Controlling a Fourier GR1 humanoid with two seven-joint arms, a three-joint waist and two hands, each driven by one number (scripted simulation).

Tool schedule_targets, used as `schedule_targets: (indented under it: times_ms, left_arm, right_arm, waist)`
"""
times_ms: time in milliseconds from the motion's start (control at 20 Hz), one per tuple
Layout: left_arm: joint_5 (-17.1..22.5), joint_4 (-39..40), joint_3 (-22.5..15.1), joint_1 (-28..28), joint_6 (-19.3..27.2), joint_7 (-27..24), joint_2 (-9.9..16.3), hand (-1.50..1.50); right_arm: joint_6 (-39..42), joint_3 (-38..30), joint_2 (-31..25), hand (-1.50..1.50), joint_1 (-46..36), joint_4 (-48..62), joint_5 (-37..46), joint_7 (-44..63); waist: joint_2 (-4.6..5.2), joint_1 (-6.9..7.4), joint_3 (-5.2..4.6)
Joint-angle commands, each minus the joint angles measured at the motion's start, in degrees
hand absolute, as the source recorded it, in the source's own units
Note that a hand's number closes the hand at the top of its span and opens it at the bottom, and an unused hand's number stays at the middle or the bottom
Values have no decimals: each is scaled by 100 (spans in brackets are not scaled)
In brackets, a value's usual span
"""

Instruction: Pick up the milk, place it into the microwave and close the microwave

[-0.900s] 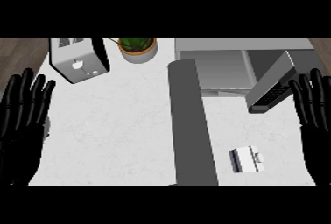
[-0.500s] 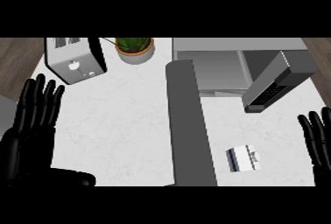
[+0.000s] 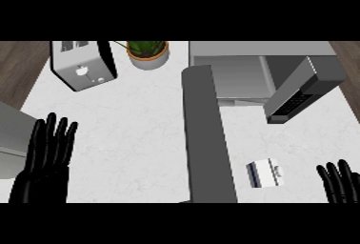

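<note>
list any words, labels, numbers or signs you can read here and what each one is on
No text can be read.
Toaster: a small pale mark on its side, no letters made out.
Microwave control panel: rows of small buttons, too small to read.
Milk: a dark band and pale faces, print too blurred to read.
Plant pot: plain, no label seen.

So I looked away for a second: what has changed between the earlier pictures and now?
The right hand has dropped toward the view's lower edge, near the milk, fingers straight, holding nothing. The left hand shifted slightly inward. The milk, the open microwave and the toaster stayed put.
</note>
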Motion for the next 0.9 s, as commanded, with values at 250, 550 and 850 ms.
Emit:
schedule_targets:
  times_ms: [250,550,850]
  left_arm:
    - [-1,-293,-309,1005,-288,-672,109,-150]
    - [-200,397,-679,1160,-299,-1458,-28,-150]
    - [-36,212,-577,1525,-481,-1641,50,-150]
  right_arm:
    - [180,-349,-29,-150,138,629,-195,-443]
    - [151,-391,136,-150,-150,1604,-164,-936]
    - [-667,-286,254,-150,-594,3234,227,-2000]
  waist:
    - [10,49,0]
    - [14,44,-1]
    - [15,63,1]
